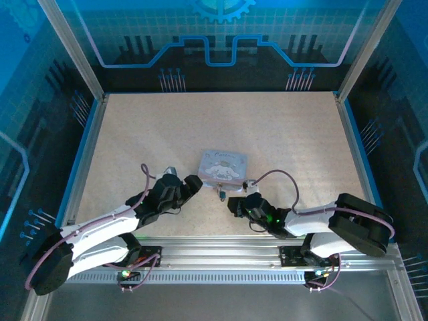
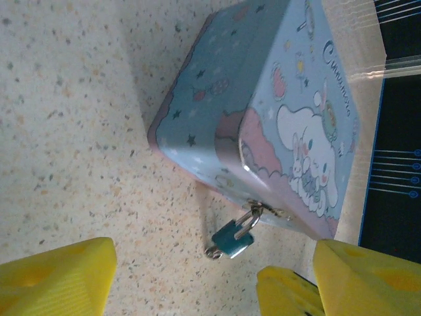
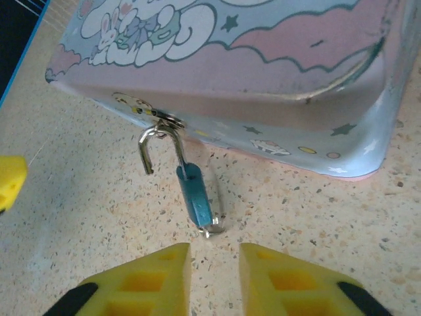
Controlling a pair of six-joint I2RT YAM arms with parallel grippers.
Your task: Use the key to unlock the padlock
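Left gripper (image 2: pixel 210 263): jaws wide apart, empty.
Right gripper (image 3: pixel 215 251): jaws slightly parted, empty.
Padlock (image 3: pixel 195 194): just ahead of the right gripper's tips, shackle open, hooked on the cartoon-printed tin (image 3: pixel 263 79).
Key (image 3: pixel 212 230): in the padlock's base.

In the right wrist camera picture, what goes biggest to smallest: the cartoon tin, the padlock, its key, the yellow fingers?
1. Cartoon tin.
2. Yellow fingers, though being so close to the camera makes them look bigger.
3. Padlock, shackle included.
4. Key, a small silver bit at the lock's bottom end.
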